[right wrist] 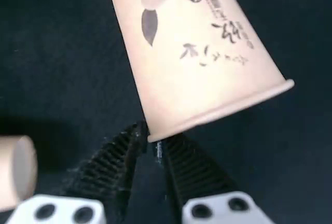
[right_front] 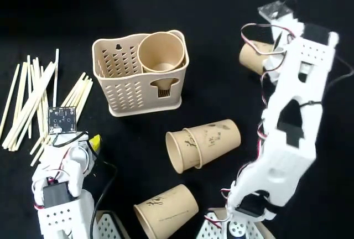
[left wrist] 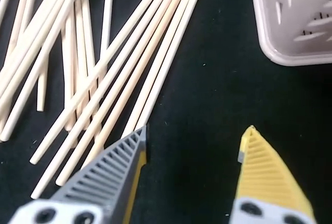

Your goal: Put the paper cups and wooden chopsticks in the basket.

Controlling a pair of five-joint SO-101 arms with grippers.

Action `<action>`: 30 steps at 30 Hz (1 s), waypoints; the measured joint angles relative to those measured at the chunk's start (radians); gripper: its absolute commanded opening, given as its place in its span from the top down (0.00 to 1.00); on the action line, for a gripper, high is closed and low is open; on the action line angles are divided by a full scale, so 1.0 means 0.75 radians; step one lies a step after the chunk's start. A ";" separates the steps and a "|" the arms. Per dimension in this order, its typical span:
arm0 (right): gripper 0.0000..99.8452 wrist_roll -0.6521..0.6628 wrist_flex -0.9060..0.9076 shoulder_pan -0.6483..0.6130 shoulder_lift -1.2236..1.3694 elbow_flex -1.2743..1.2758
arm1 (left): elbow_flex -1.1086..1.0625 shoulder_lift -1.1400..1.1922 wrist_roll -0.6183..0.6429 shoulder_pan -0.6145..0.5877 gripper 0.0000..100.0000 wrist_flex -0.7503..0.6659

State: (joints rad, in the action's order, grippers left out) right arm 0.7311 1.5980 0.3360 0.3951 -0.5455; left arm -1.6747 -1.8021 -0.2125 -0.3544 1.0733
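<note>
A beige slotted basket (right_front: 124, 87) stands upright mid-table with one paper cup (right_front: 161, 51) inside it. Several wooden chopsticks (right_front: 33, 98) lie scattered at the left. In the left wrist view my left gripper (left wrist: 197, 130) is open just above the cloth, its grey finger next to the chopsticks' (left wrist: 104, 68) ends and nothing between the jaws. At the far right, my right gripper (right wrist: 155, 137) is shut on the rim of a printed paper cup (right wrist: 197, 58), which is lifted off the table.
Two nested cups (right_front: 202, 142) lie on their sides in front of the basket, another cup (right_front: 166, 210) near the front edge. The basket's corner (left wrist: 301, 22) is beyond the left gripper. A beige rounded object (right wrist: 15, 172) is beside the right gripper. Black cloth covers the table.
</note>
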 measured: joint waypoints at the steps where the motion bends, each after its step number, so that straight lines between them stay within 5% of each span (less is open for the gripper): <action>1: 0.99 0.002 0.025 -0.010 -0.068 0.000 | 0.000 0.000 0.000 0.000 0.72 0.000; 17: 0.99 -0.047 0.176 -0.624 -0.906 0.166 | -0.004 0.000 0.000 0.000 0.72 0.000; 30: 0.99 -0.047 0.176 -0.798 -1.013 0.338 | -0.006 0.000 0.000 0.000 0.72 0.000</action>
State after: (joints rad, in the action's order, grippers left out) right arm 0.6958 1.7300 -0.2624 -0.3644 -0.2923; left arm -1.6794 -1.8021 -0.2125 -0.3544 1.0733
